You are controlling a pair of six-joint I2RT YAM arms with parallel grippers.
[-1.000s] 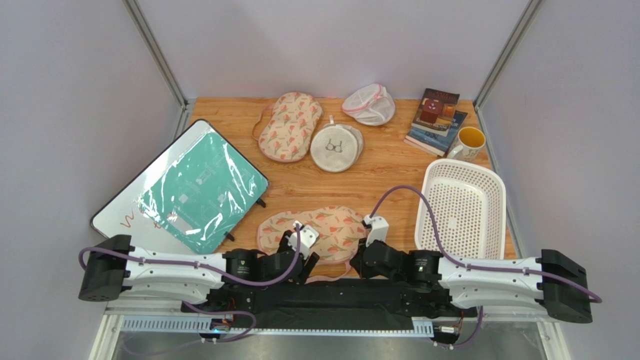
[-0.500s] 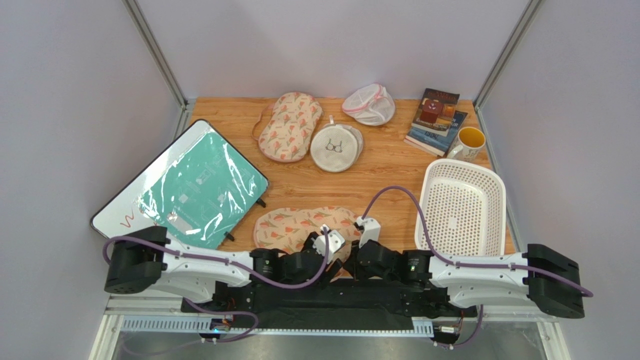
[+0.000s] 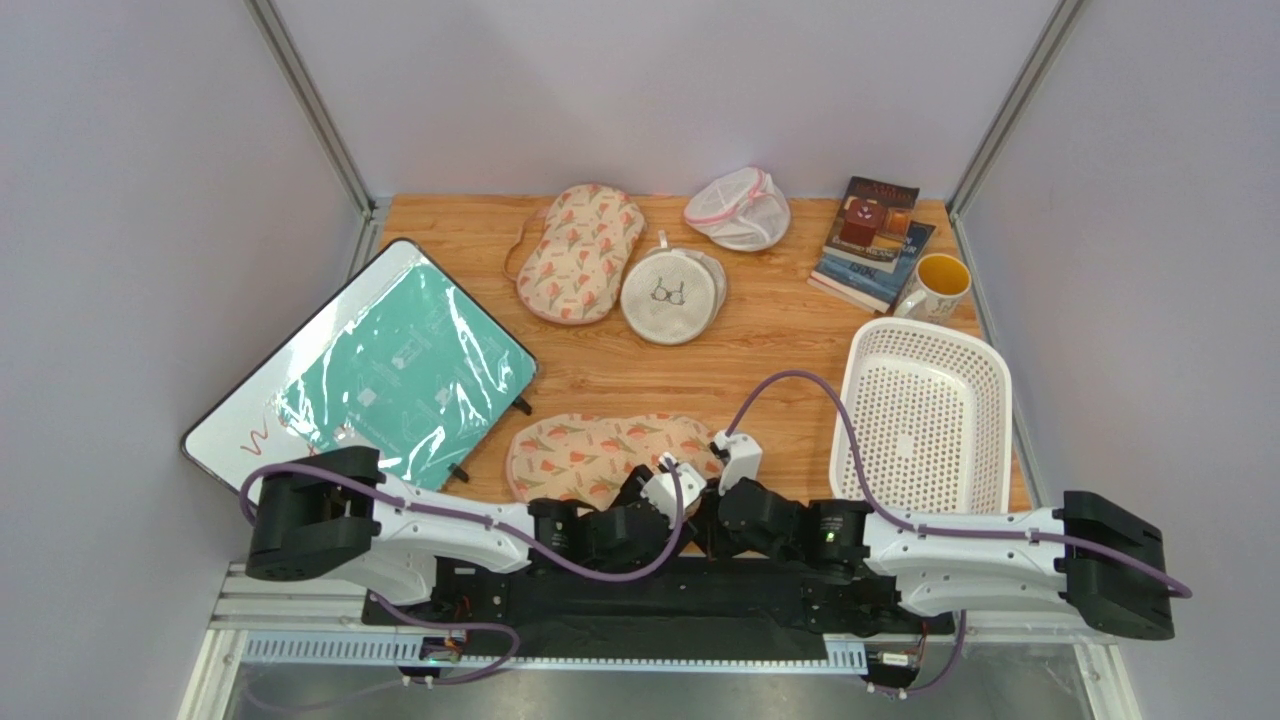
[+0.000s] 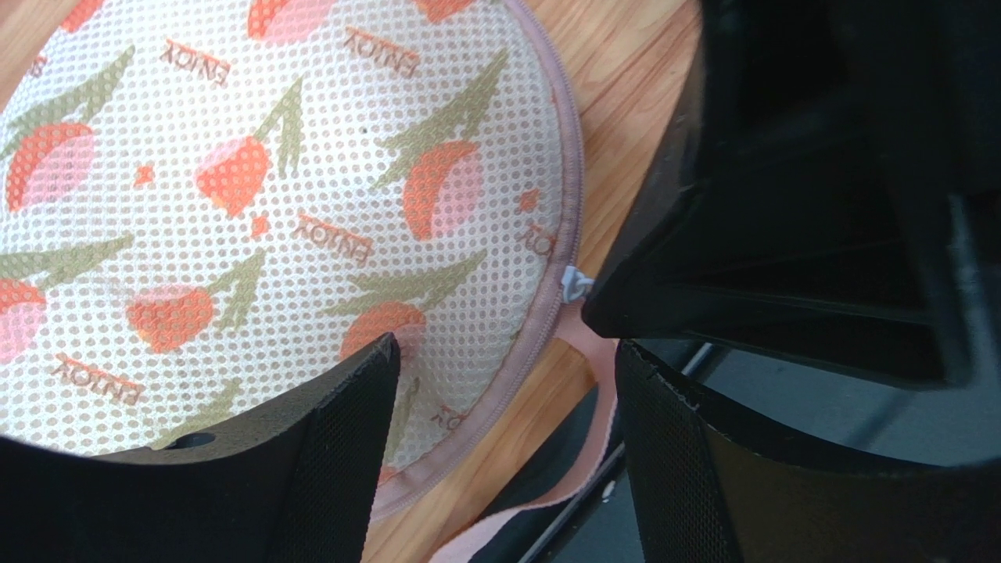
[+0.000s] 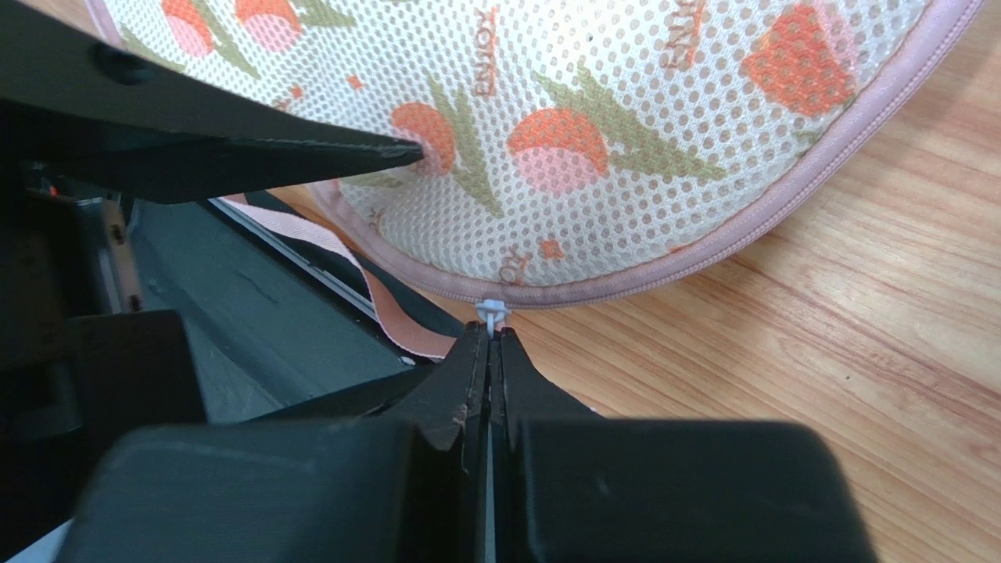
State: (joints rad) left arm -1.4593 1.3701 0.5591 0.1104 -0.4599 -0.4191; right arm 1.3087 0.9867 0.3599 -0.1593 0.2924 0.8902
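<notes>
A mesh laundry bag (image 3: 601, 450) with a tulip print and pink zipper trim lies at the table's near edge. My right gripper (image 3: 703, 506) is shut on the bag's small white zipper pull (image 5: 491, 310) at the bag's near right end; the right gripper (image 5: 489, 343) shows no gap between its fingers. My left gripper (image 3: 672, 507) is right beside it, open. The left gripper (image 4: 505, 458) straddles the bag's trim, one finger (image 4: 335, 452) over the mesh bag (image 4: 270, 199), the other (image 4: 687, 469) past the edge. A pink strap (image 5: 388, 307) hangs off the table edge.
At the back lie a second tulip bag (image 3: 579, 251), a round white bag (image 3: 672, 294), a small white mesh bag (image 3: 739, 207), books (image 3: 872, 240) and a yellow mug (image 3: 941, 282). A white basket (image 3: 846, 428) stands right. A whiteboard (image 3: 241, 428) with a green packet (image 3: 398, 383) lies left.
My left arm has swung right along the near edge until its gripper meets the right gripper. The bag has shifted slightly left. The right gripper moved slightly left.
</notes>
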